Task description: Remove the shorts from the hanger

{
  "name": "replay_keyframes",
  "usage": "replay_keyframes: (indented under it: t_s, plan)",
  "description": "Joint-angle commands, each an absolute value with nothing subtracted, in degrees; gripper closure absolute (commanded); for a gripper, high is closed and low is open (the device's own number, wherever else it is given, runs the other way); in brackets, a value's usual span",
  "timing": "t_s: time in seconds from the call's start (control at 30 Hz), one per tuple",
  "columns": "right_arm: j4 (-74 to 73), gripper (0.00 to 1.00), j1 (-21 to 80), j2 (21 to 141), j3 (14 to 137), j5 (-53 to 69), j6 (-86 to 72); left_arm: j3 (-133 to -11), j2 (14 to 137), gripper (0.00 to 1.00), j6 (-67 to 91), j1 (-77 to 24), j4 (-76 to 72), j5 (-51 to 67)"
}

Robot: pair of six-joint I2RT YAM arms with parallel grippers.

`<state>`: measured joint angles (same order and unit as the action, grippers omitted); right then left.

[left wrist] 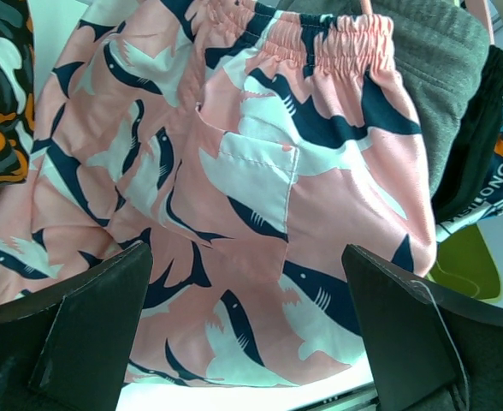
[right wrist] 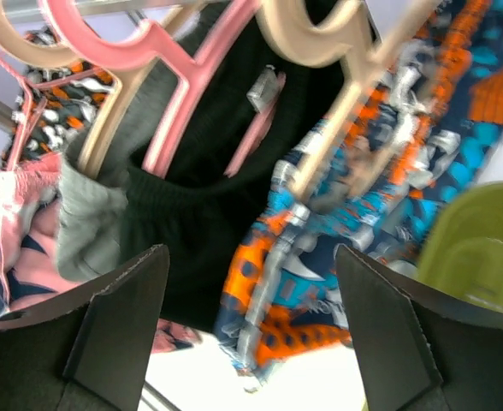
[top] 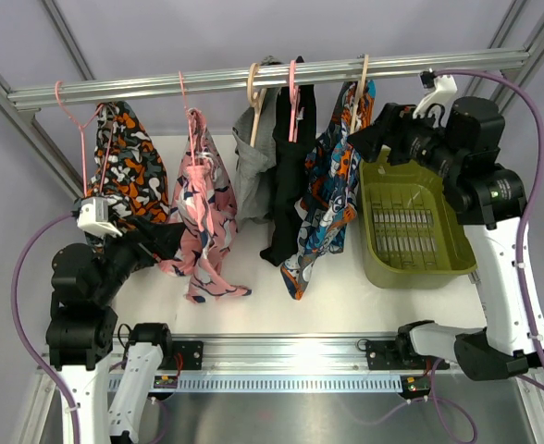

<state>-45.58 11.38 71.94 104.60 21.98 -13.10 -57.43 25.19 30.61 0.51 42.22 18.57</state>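
Observation:
Several pairs of shorts hang on hangers from a metal rail (top: 161, 85). From the left they are an orange-black-white pair (top: 124, 171), a pink shark-print pair (top: 203, 217), a grey pair (top: 252, 176), a black pair (top: 288, 180) and a blue-orange-white pair (top: 332, 199). My left gripper (top: 168, 242) is open and empty, just in front of the pink shark-print shorts (left wrist: 260, 163), which fill the space ahead of its jaws (left wrist: 247, 250). My right gripper (top: 363, 139) is open and empty, beside the blue-orange-white shorts (right wrist: 354, 197) and facing the black shorts (right wrist: 192, 205) (right wrist: 251, 250).
An olive-green plastic basket (top: 438, 264) stands on the white table at the right, under my right arm. Pink and cream hangers (right wrist: 140, 43) crowd together on the rail. Metal frame posts slant at both sides.

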Motion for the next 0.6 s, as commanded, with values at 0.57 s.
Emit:
replay_keyframes:
  t_s: [0.57]
  plan:
    - [-21.54,0.49,20.13,78.57,96.68,-6.67,-23.47,-59.94,21.97,0.01,33.05,0.88,43.15,20.48]
